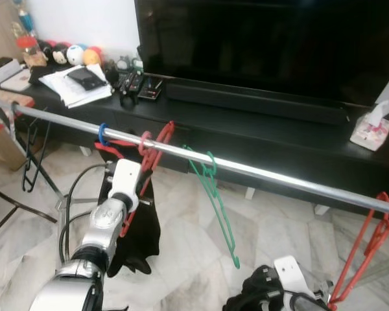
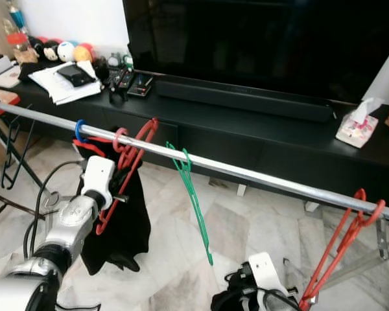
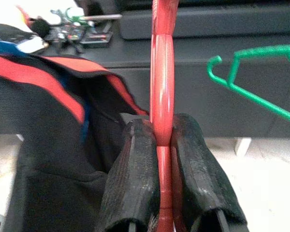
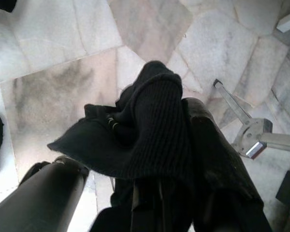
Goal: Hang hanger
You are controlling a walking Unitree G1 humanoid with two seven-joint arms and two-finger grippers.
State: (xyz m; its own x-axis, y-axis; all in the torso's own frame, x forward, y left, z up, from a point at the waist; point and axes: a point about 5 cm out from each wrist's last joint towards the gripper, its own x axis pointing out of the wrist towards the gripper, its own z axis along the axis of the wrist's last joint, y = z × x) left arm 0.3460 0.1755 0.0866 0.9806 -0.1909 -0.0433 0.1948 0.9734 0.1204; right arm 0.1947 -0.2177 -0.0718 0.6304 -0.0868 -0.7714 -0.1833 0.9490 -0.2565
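A silver rail [image 1: 266,172] runs across in front of me. A red hanger [image 3: 162,72] has its hook over the rail, and my left gripper [image 3: 163,145] is shut on its lower bar, just under the rail [image 1: 137,194]. Behind it, a black garment with red trim [image 1: 141,240] hangs from a blue hook [image 1: 102,134]. A green hanger [image 1: 217,194] hangs empty to the right, and another red hanger [image 1: 369,249] hangs at the far right end. Low down, my right gripper [image 4: 135,179] is open around a bunched black cloth [image 4: 154,121] over the floor.
A black TV console [image 1: 279,129] with a large TV [image 1: 266,45] stands behind the rail. It carries a tissue box [image 1: 373,126], remotes [image 1: 139,84] and papers [image 1: 78,87]. A black hanger hangs at the left. The floor is marble tile [image 1: 272,233].
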